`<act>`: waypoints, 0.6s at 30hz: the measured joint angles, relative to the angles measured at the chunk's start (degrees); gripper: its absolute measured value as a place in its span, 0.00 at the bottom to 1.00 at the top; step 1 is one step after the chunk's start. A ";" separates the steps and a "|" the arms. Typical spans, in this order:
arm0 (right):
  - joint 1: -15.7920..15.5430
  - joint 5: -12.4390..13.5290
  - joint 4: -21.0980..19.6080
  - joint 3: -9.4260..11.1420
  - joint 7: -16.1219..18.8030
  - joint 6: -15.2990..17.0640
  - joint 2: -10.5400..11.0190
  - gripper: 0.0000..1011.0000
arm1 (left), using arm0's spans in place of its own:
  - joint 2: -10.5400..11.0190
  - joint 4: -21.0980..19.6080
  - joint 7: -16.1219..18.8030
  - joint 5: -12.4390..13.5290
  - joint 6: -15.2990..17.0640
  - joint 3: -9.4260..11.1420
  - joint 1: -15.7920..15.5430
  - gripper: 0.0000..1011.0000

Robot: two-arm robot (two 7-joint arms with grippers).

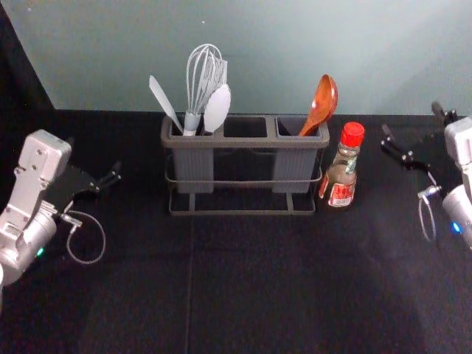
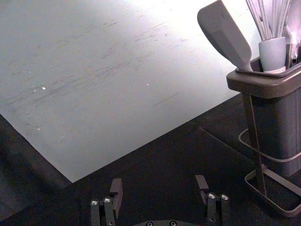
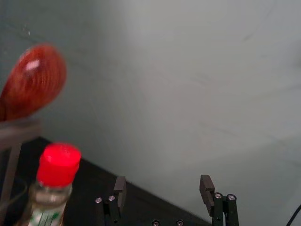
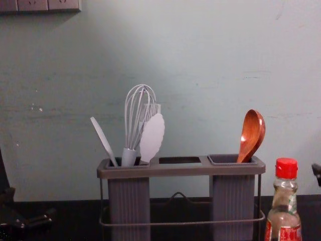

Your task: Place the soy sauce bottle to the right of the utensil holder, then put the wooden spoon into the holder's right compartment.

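Leaning wooden spoon [image 1: 322, 104] (right compartment [image 1: 295, 167])

Upright soy sauce bottle [image 1: 340, 174] right of holder [image 1: 243, 141], reddish wooden spoon [image 1: 323, 102] in right compartment [image 1: 293, 165]

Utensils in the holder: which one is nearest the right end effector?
The wooden spoon, the only reddish-brown one, standing in the right compartment; the whisk and the other pale utensils stand in the left compartment, farther from the right end effector.
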 joint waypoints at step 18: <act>-0.45 1.06 2.90 -0.72 0.09 0.29 -0.24 0.99 | 0.00 0.00 0.00 0.00 0.00 0.00 0.00 1.00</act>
